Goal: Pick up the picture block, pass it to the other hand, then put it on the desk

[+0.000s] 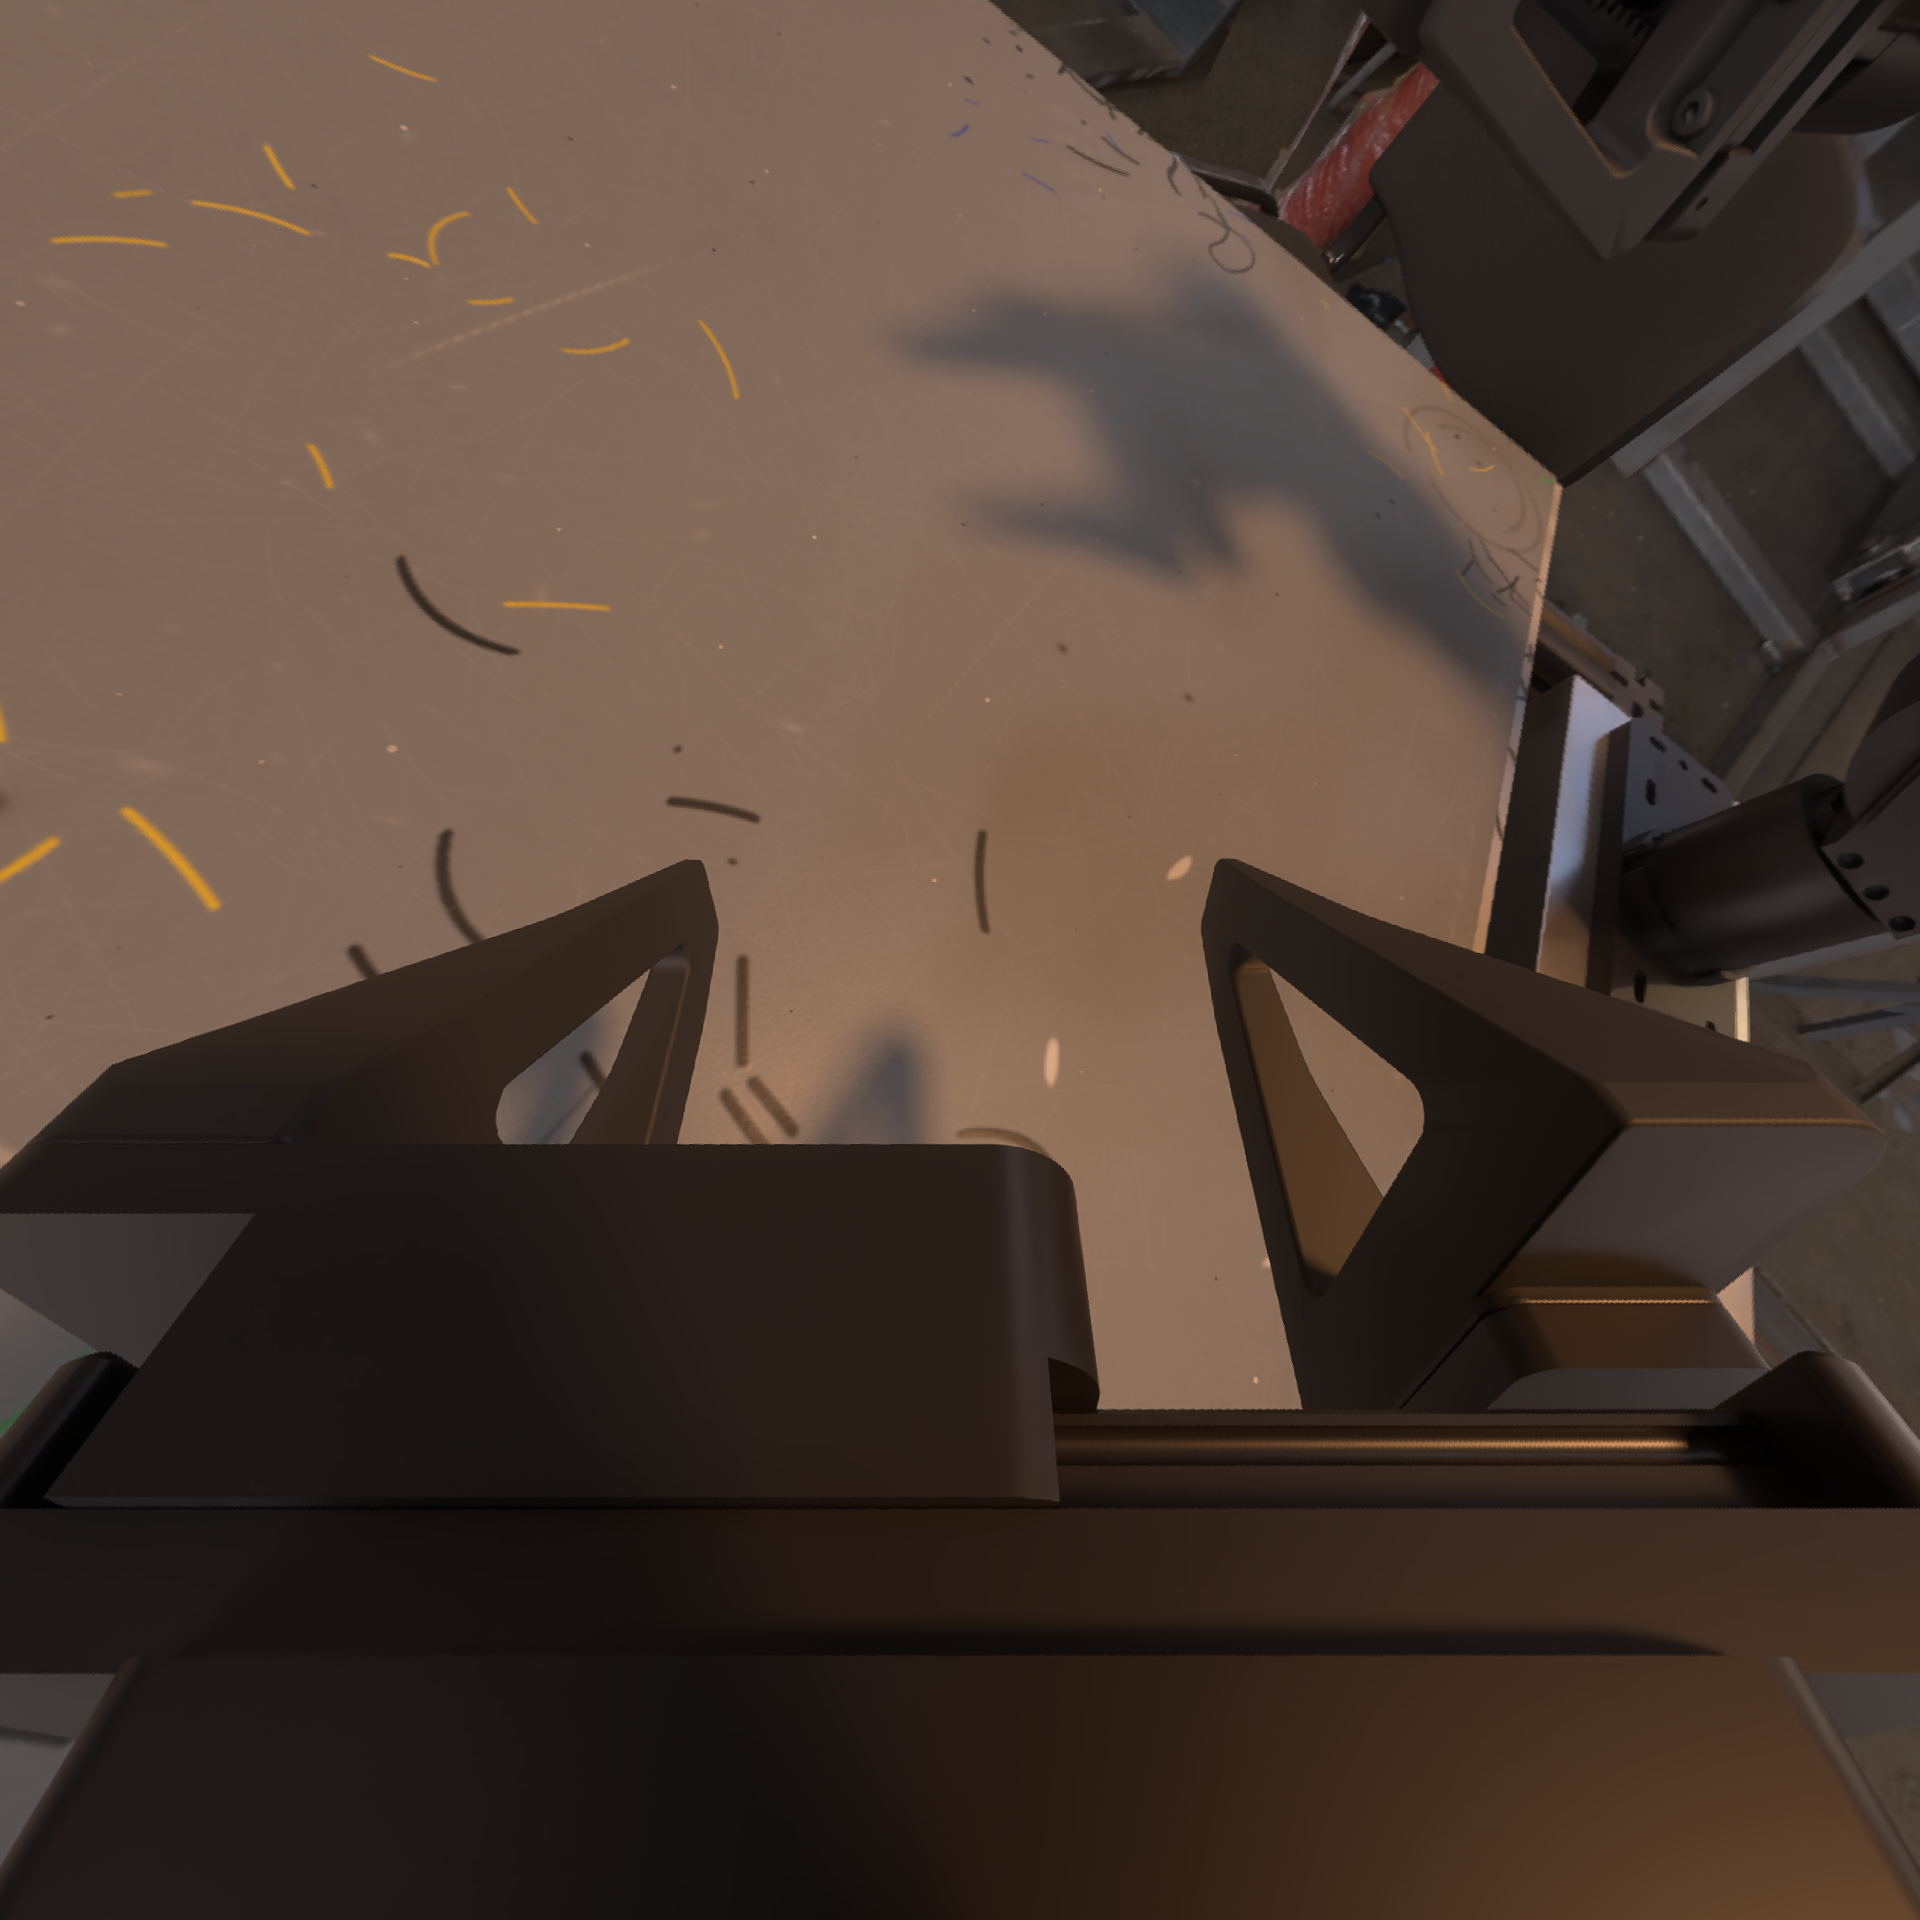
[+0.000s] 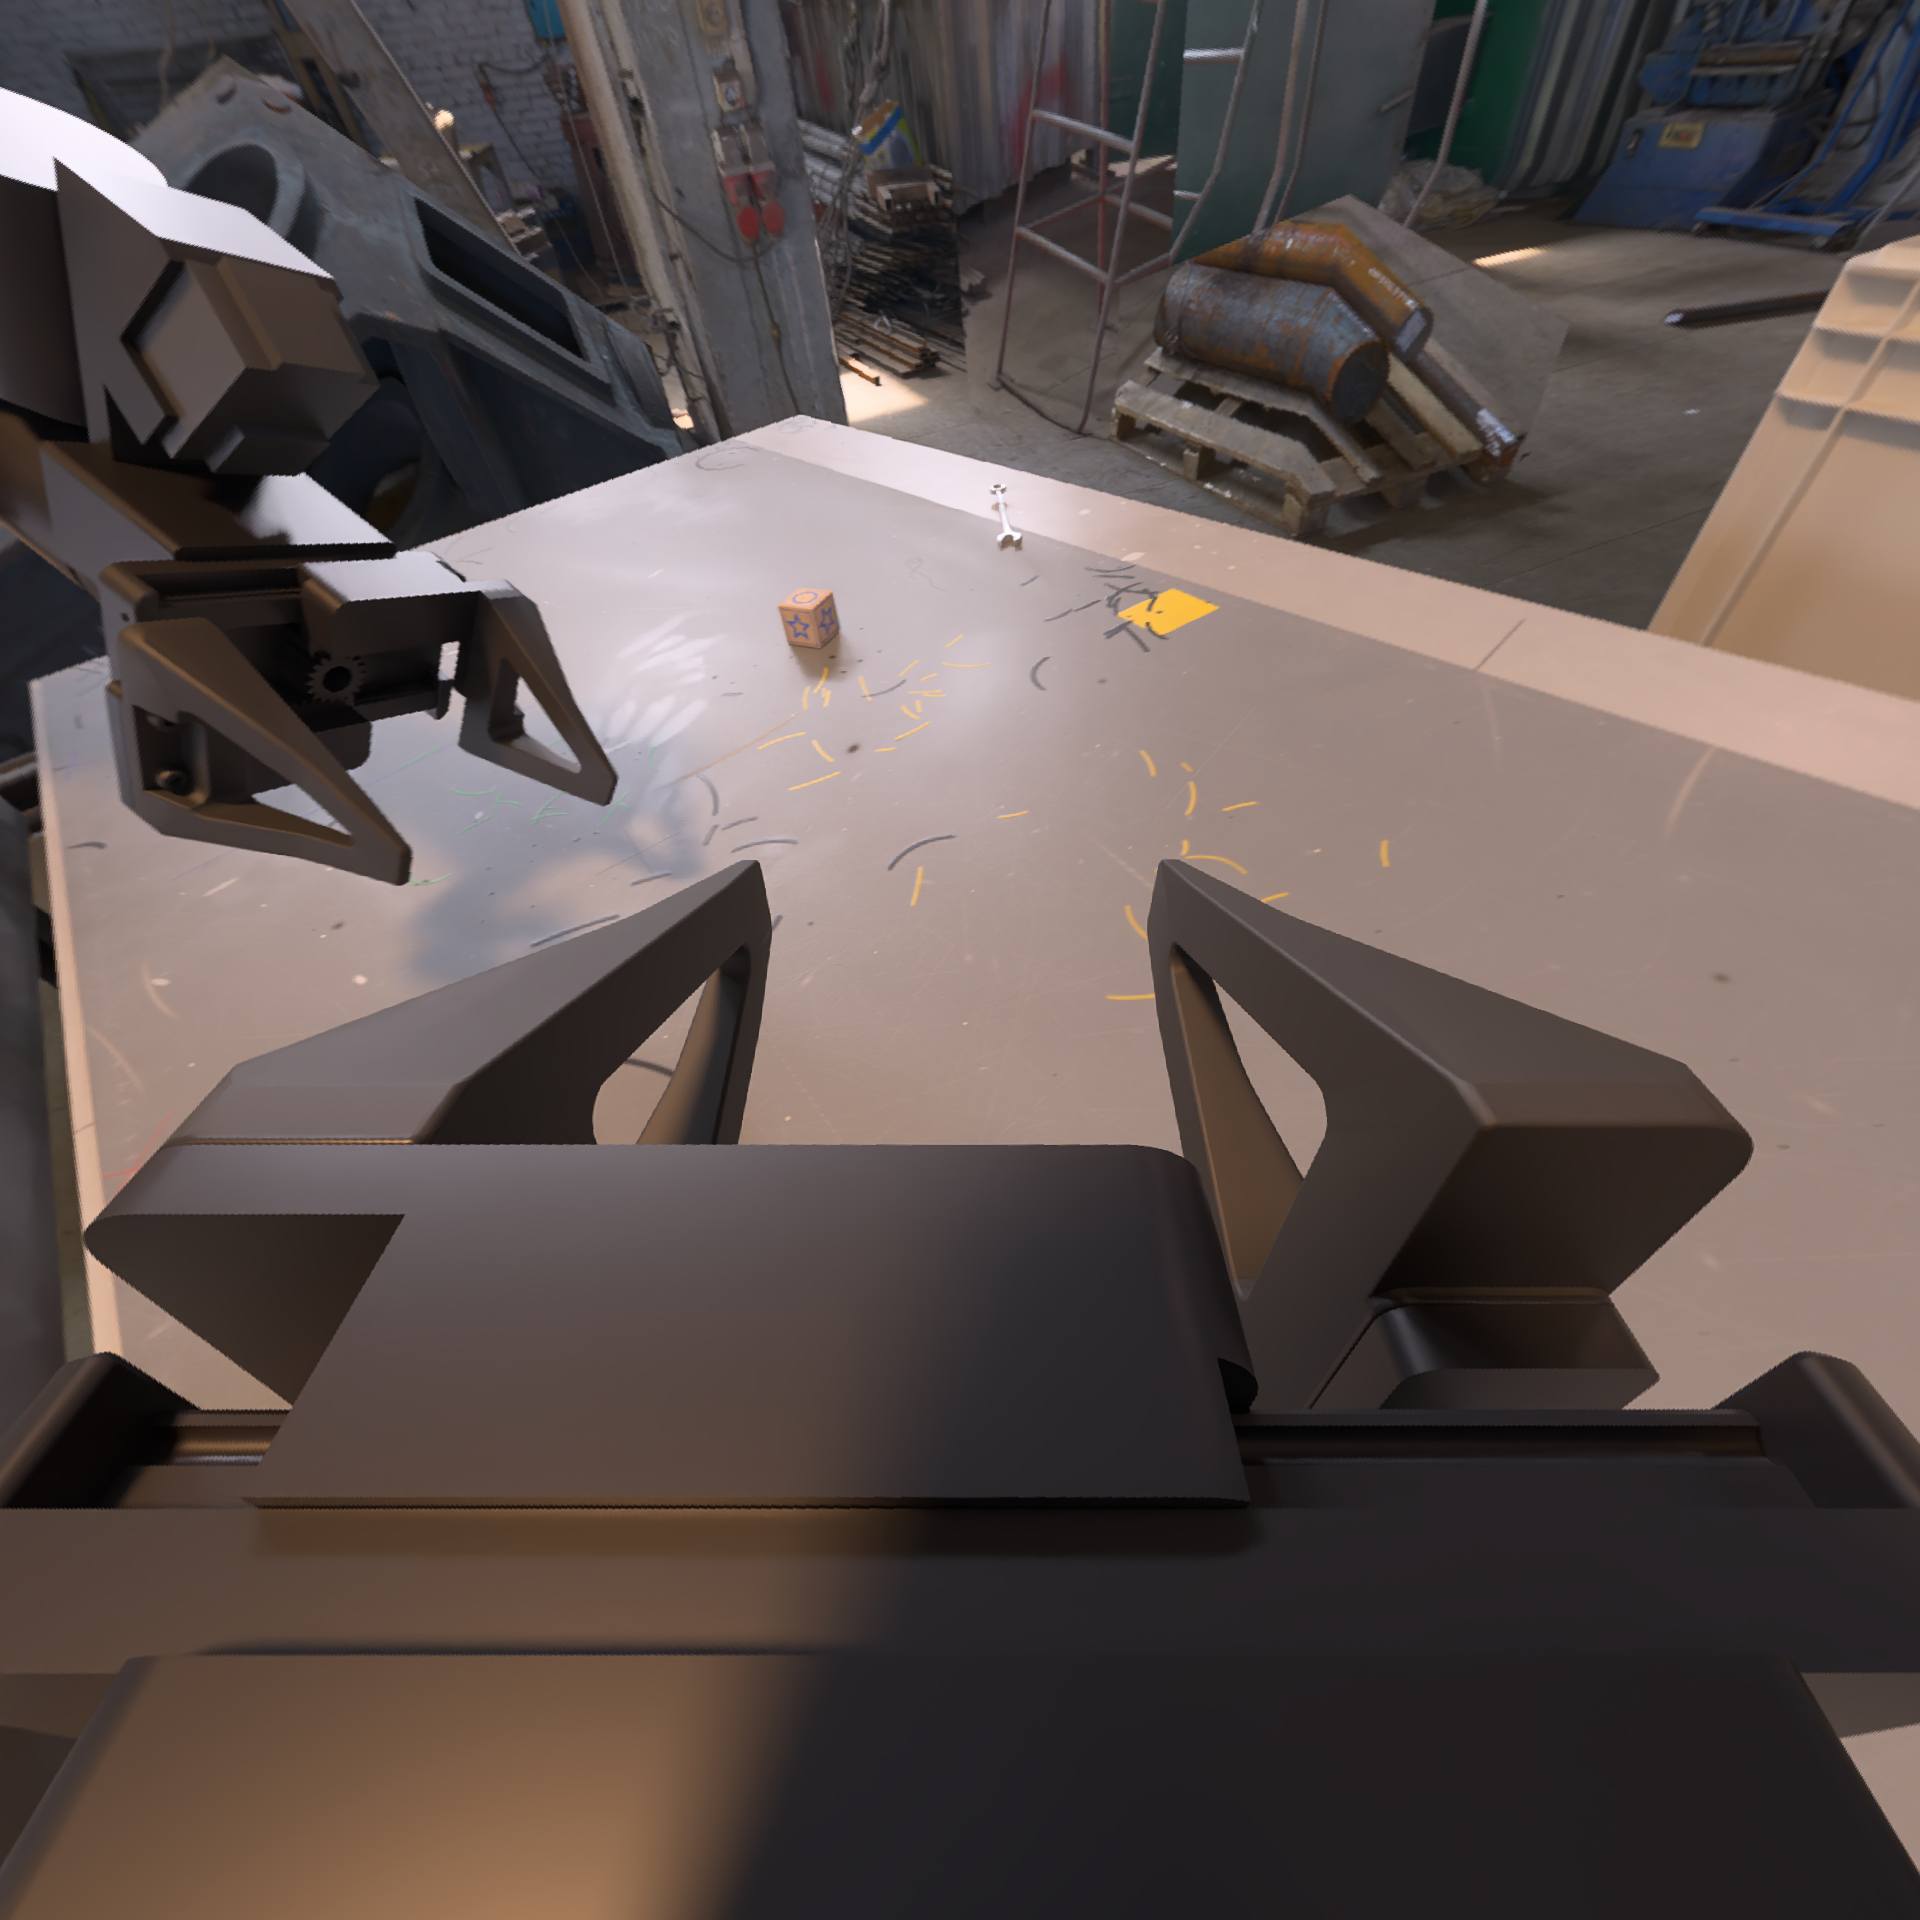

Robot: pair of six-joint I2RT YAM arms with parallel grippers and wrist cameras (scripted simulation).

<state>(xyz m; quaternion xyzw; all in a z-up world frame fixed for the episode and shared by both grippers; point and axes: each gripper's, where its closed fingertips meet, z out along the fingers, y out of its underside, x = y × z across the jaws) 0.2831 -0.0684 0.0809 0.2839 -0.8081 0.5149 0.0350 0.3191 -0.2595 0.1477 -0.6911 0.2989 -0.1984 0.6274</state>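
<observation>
The picture block, a small wooden cube with blue star and circle marks, sits on the desk far ahead in the right wrist view. My right gripper is open and empty, hovering above the desk well short of the block. My left gripper is open and empty above the bare desk; no block shows in its view. The left gripper also shows in the right wrist view, at the left, open, above the desk and nearer than the block.
A small silver wrench lies near the desk's far edge. A yellow patch is right of the block. A beige crate stands at the right. The right arm's base sits past the desk edge in the left wrist view.
</observation>
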